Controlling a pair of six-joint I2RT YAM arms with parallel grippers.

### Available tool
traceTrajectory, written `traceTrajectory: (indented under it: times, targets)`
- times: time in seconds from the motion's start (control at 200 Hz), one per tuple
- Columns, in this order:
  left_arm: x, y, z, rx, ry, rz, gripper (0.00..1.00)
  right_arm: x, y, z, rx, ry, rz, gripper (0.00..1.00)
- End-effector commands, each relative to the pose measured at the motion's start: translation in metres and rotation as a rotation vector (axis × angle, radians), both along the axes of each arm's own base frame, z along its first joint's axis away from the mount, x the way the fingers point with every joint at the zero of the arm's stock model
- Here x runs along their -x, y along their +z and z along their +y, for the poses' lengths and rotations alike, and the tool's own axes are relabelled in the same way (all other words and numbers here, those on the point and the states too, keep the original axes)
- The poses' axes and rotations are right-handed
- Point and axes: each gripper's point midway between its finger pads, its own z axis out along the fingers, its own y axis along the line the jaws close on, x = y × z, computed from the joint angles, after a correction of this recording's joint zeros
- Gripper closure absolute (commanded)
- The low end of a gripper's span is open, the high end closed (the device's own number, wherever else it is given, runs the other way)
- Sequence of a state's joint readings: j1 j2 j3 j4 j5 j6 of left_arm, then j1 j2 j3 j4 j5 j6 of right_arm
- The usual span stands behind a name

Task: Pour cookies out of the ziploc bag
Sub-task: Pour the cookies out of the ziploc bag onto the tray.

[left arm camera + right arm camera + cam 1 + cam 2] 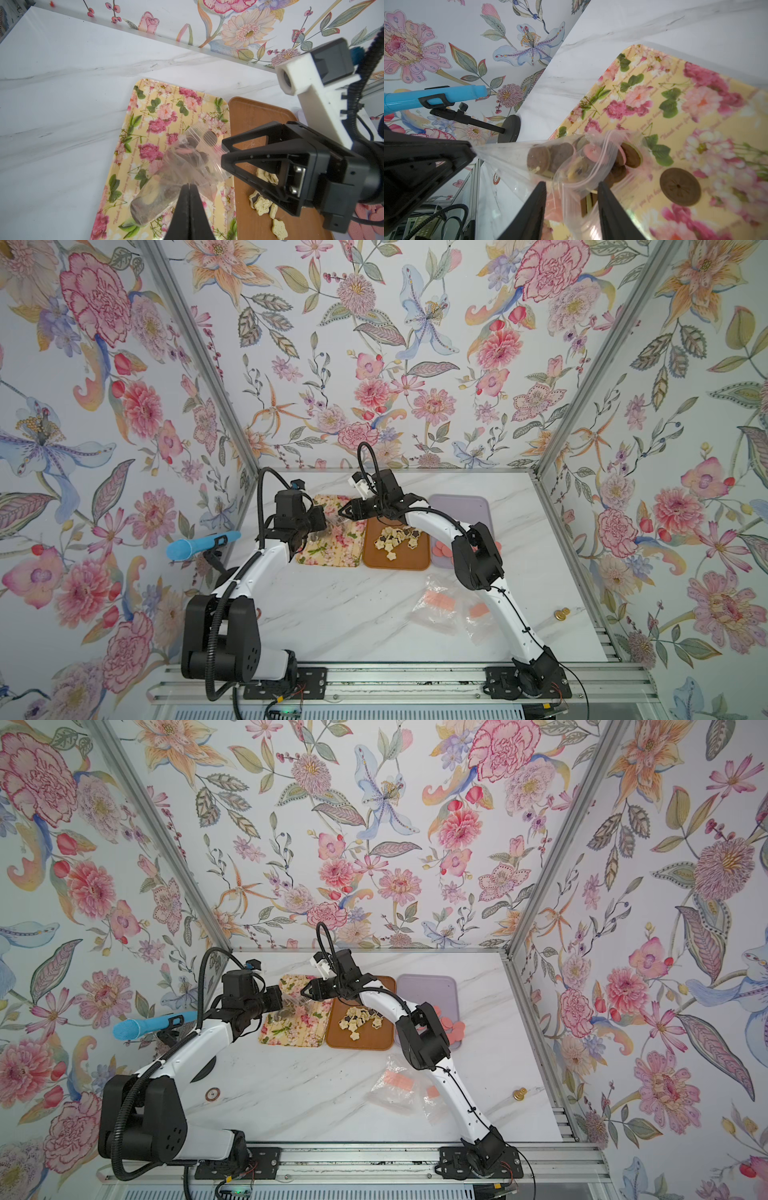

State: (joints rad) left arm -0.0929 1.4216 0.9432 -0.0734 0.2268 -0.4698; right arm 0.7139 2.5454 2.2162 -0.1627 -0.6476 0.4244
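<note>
My left fingers [188, 188] are clenched on one corner of the ziploc bag [506, 160], and the clear film there is pulled taut. My right fingers [344, 512] stand apart, with the bag's pink zip mouth loose between them. The bag hangs between both sets of fingers and holds brown and pink round cookies [538, 159]. Below my fingers lies the floral tray [675, 72], with one brown patterned cookie [680, 187] on it just past my right fingers. Its cursive print reads "Thank you for"; the rest is blurred. To the right of my right fingers the brown tray [249, 116] holds cream and dark star cookies [262, 204]. Farther right, the lilac tray [459, 506] holds pink rounds [441, 549].
</note>
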Motion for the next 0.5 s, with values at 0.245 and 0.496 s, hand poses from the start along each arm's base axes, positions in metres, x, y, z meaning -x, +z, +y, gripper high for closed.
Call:
traceTrajectory:
  times: [0.245, 0.496]
  targets:
    - [0.000, 0.008, 0.000, -0.018, -0.002, -0.050, 1.00, 0.019, -0.011, 0.006, 0.013, 0.071, 0.043, 1.00]
    - [0.023, 0.001, 0.009, -0.050, 0.026, -0.028, 1.00, 0.001, 0.000, -0.001, -0.007, 0.018, 0.034, 1.00]
